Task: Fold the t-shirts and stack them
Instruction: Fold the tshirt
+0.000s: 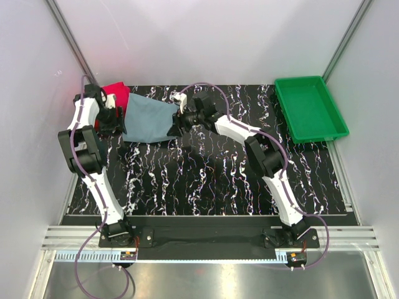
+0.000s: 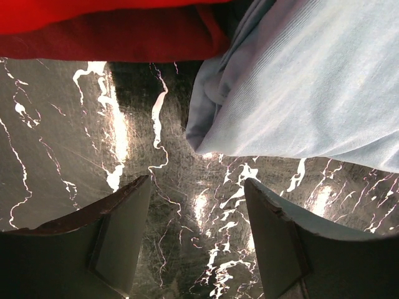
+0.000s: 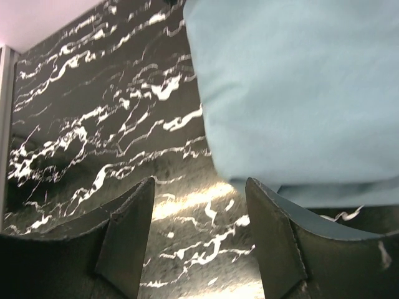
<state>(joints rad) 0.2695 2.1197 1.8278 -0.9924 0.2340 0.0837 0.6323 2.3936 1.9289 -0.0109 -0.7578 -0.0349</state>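
A folded grey-blue t-shirt [image 1: 148,117] lies at the back left of the black marbled table [image 1: 206,180]. A red t-shirt [image 1: 116,94] lies folded just left of it. My left gripper [image 1: 111,122] stands open at the grey-blue shirt's left edge, with only bare table between its fingers; the shirt's bunched edge [image 2: 293,93] and the red cloth [image 2: 112,31] lie ahead of it. My right gripper [image 1: 179,124] is open at the shirt's right edge, holding nothing; the cloth [image 3: 293,93] lies just past its right finger [image 3: 274,230].
A green plastic tray [image 1: 310,108] sits at the back right corner of the table. White walls enclose the table on the left, back and right.
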